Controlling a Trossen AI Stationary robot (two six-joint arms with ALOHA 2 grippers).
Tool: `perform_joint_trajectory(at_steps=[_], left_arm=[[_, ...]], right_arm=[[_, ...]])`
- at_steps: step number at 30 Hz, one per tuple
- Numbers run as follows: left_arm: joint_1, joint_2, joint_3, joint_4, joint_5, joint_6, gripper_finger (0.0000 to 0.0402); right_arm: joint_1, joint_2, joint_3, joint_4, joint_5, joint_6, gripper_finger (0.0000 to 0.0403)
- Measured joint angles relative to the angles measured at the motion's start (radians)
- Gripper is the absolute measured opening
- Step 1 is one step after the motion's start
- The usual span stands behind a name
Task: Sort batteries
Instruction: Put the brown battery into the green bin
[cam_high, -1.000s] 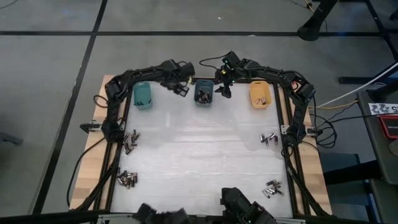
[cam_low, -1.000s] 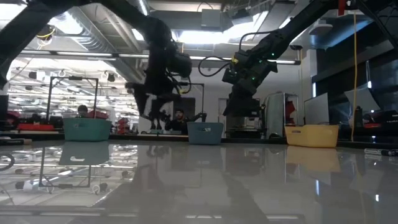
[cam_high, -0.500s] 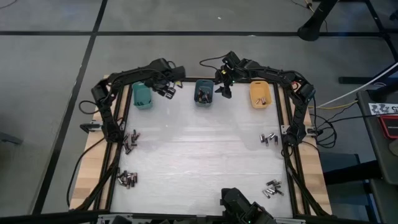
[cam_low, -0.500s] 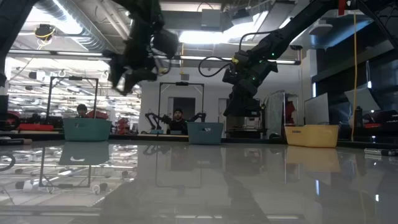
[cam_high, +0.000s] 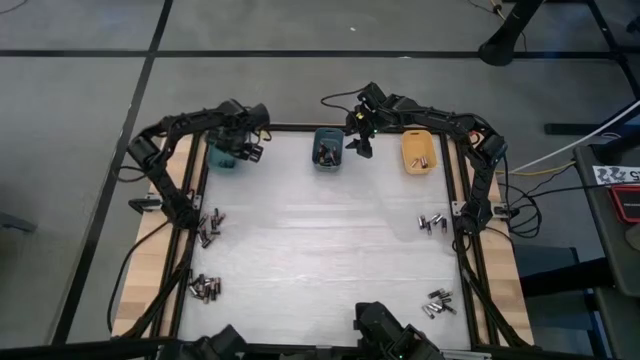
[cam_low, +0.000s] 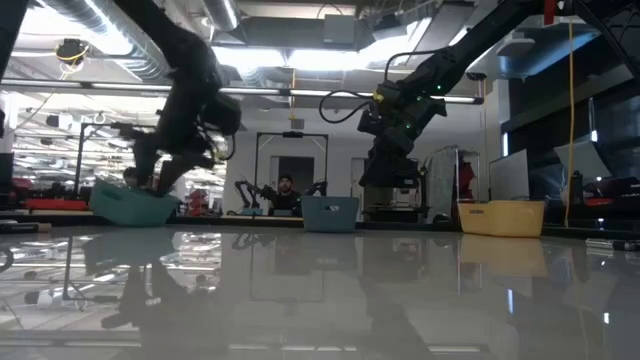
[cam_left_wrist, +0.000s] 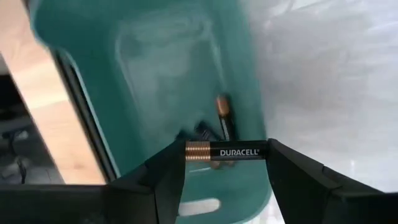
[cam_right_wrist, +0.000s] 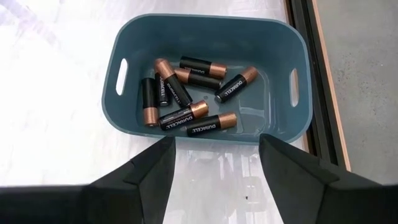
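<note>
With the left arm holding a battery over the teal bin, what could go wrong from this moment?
1. The small teal plastic bin looks tilted in the low view, with the left pincer at it; pressing further might tip it.
2. The black, copper-banded Duracell battery is held by its ends above the bin; released off-centre, it might bounce out.
3. The right pincer, open beside the blue bin, may nudge it.

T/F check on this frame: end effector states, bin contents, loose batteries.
1. The left end effector grips a battery over the teal bin. True.
2. The right end effector holds a battery. False: it is open and empty, beside the blue bin.
3. The blue bin is empty. False: several batteries lie in it.
4. The orange bin holds batteries. True.
5. Loose batteries lie in four clusters on the table. True.
</note>
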Motion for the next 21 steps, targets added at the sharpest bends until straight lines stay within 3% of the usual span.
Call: perform_joint_trajectory(at_steps=[21], left_arm=[[0.049, -0.05, -0.005, 0.057, -0.015, 0.146, 0.0198]], right_arm=[[0.019, 0.004, -0.051, 0.002, -0.019, 0.077, 0.0234]])
